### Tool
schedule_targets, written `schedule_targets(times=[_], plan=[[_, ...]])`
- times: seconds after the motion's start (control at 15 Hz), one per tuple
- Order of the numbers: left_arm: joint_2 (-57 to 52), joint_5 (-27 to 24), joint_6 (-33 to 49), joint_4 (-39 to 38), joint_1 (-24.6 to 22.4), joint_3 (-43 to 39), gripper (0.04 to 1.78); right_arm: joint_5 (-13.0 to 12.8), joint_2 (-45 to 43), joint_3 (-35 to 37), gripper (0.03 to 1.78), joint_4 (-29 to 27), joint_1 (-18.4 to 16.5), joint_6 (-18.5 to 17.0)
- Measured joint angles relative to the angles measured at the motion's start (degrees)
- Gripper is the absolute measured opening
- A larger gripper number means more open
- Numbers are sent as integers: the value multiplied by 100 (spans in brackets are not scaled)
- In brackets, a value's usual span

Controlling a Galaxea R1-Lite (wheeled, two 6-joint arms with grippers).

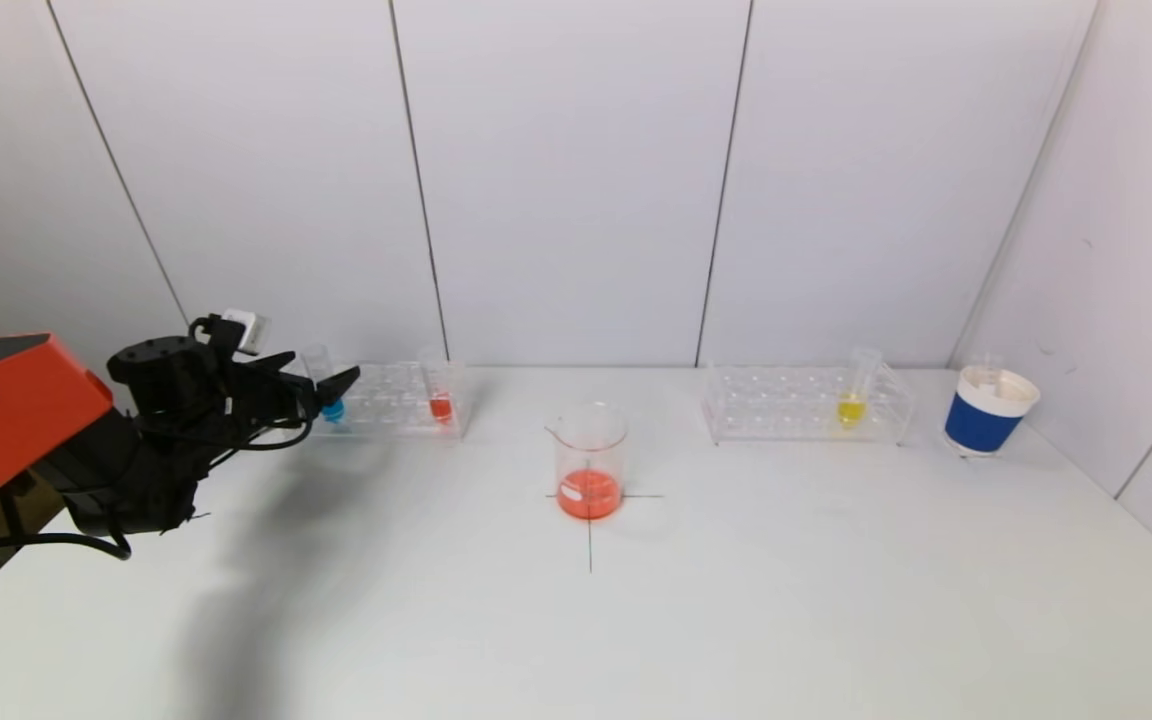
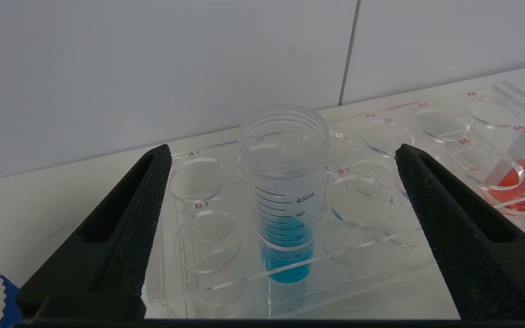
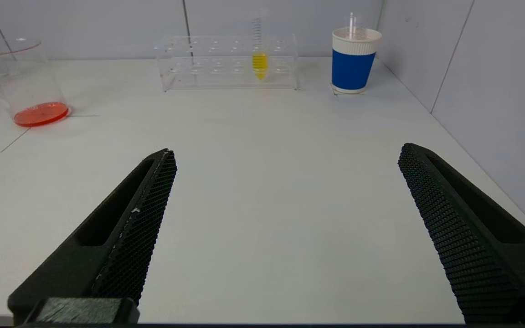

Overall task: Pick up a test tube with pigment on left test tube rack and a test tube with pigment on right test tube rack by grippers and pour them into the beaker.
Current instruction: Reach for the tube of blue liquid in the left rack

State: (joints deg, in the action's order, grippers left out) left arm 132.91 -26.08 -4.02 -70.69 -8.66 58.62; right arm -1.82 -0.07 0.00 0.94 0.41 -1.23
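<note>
1. Left gripper [image 1: 321, 383] sits mid-left in the head view, fingers wide, either side of the blue tube [image 2: 284, 191] but not touching it.
2. That tube stands upright in the left rack [image 1: 391, 400]; a red tube [image 1: 441, 395] sits at the rack's far end.
3. Beaker [image 1: 590, 462] with red liquid is dead center.
4. Right rack [image 1: 804, 402] holds a yellow tube [image 1: 854, 390]; a blue cup [image 1: 986, 410] stands just right of it.
5. Right gripper [image 3: 285, 182] hangs over bare table [image 3: 262, 150], fingers wide, holding nothing.

Blue tube [image 2: 284, 196]; yellow tube [image 1: 852, 388]; orange-red beaker liquid [image 1: 589, 494].
</note>
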Motion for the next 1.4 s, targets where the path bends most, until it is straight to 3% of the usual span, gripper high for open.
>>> schedule_targets(times=[1.0,1.2,1.4], plan=[[13,17,12,-4,6,0,171,-2,0,0,177,0,-1,0],[16,28,9,-4,6,6,151,0,0,0,177,0,0,0],[40,30,9,0,6,52,107,-2,0,0,177,0,0,2]])
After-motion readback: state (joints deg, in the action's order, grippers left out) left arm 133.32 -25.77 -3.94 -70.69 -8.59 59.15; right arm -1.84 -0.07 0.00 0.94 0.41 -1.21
